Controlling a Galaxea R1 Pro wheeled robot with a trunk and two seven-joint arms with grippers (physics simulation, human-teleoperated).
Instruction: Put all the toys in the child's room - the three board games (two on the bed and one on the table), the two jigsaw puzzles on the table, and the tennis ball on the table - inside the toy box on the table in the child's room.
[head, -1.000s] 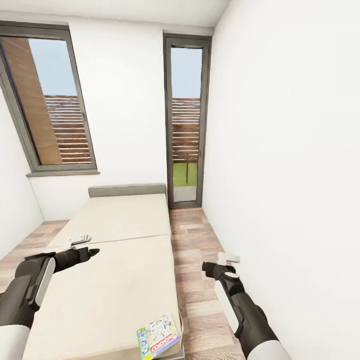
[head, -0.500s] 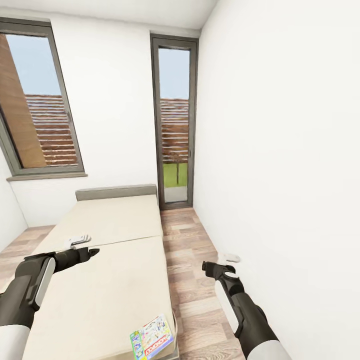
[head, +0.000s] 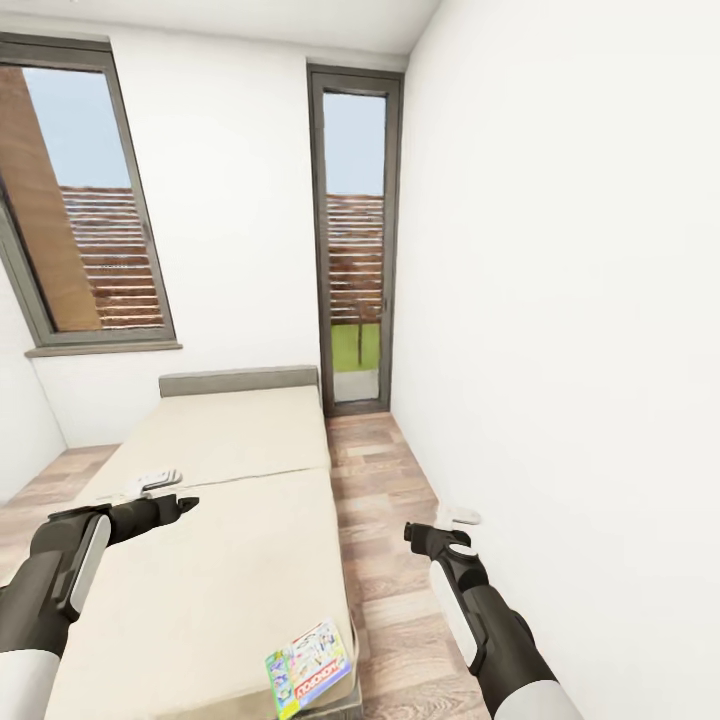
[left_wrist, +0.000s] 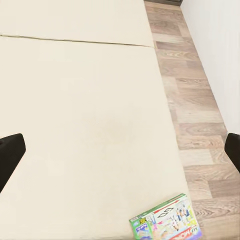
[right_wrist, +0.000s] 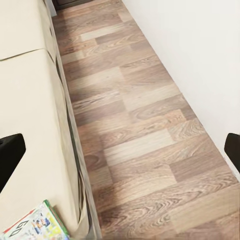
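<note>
A colourful board game (head: 311, 667) is seen lying flat at the bottom centre of the head view, right on the near corner of the bed (head: 215, 560), close to the edge by the floor. It's also caught by the left wrist camera (left_wrist: 166, 221) and a corner of it by the right wrist camera (right_wrist: 35, 225). Nothing is being touched by either arm. The left gripper (head: 160, 484) is held over the bed at the lower left; in its wrist view the dark fingertips (left_wrist: 10, 156) are set far apart, so it's spread wide with nothing in it. The right gripper (head: 458, 517) is held over the wooden floor (head: 385, 540) at the lower right, fingers (right_wrist: 9, 155) likewise wide and empty. Further back, the headboard (head: 238, 380), a narrow glass door (head: 355, 240) at top centre and a window (head: 75, 200) at upper left are seen.
</note>
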